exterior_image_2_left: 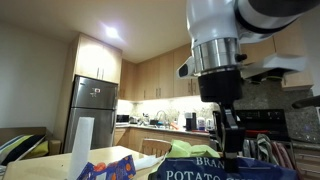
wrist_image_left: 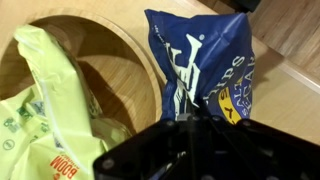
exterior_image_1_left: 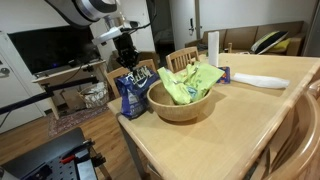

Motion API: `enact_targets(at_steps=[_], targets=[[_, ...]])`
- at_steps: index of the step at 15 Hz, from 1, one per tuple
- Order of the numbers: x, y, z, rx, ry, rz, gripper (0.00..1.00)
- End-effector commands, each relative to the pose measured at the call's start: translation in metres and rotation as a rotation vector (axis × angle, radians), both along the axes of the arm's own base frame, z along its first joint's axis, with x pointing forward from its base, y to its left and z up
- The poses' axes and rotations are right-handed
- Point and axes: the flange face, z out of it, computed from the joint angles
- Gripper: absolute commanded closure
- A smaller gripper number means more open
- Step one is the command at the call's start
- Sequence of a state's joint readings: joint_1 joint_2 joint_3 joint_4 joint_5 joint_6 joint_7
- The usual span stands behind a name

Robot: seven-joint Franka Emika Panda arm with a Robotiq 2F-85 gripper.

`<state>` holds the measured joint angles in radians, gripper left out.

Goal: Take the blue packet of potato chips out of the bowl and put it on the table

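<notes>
Warm indoor light, ceiling lamp (exterior_image_2_left: 110,33) glare, blurry

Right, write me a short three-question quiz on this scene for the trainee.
1. True or false: the blue packet lies inside the bowl.
2. What does the bowl hold? A) a lime-green bag B) a red apple C) nothing
3. Fill in: the fingers are shut on the ____.
Key: 1 false, it is beside the bowl; 2 A; 3 blue packet.
</notes>
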<state>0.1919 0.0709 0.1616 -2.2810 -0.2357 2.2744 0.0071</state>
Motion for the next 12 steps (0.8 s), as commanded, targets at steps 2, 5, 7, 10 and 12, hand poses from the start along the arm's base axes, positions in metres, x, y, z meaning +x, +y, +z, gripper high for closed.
enact_targets(at_steps=[2,5,7,10,12], targets=[[-0.0044,-0.0064,0.0007,-0.015,-0.023,-0.028,1.00],[-0.0070,-0.0059,-0.0001,-0.020,-0.020,-0.028,0.66],[-0.0079,-0.0059,-0.0007,-0.026,-0.019,-0.029,0.52],[-0.0079,-0.0068,0.0001,-0.031,-0.024,-0.023,0.28],[-0.0073,-0.0085,0.0021,-0.030,-0.026,-0.028,0.13]])
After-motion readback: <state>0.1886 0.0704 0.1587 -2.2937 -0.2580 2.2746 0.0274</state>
